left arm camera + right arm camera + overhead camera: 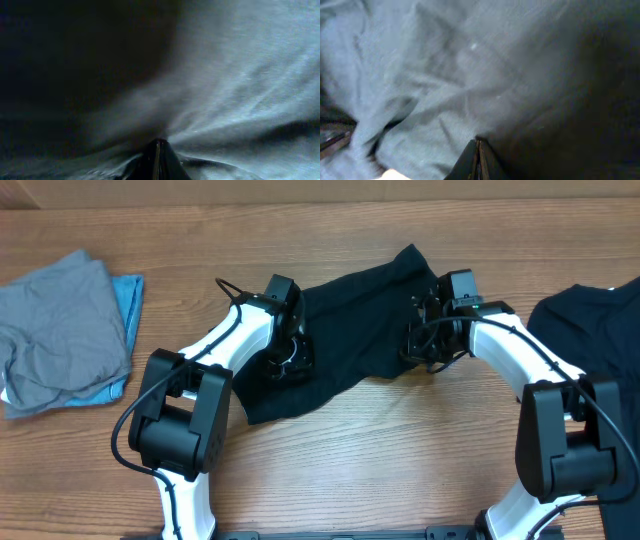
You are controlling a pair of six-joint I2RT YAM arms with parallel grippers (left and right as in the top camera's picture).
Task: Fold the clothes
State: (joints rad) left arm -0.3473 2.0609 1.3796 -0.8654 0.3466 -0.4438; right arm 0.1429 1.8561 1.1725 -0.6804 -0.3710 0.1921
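Black garment (355, 310): spread crumpled across the middle of the wooden surface (400, 470), between the 2 arms.
Left claw (287, 358): closed tight, the garment's left part pinched, creases drawn toward the tips.
Right claw (428, 340): closed tight on the garment's right edge.
Grey piece (60, 320): laid over a light-blue piece (128, 295), far left.
Second black garment (590, 320): at the right edge.

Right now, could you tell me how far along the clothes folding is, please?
Looks done: a grey piece lies loosely folded on a light-blue piece at the left. In hand: the left gripper and right gripper pinch the rumpled middle black garment. Left: folding it, plus another black garment at the right edge.
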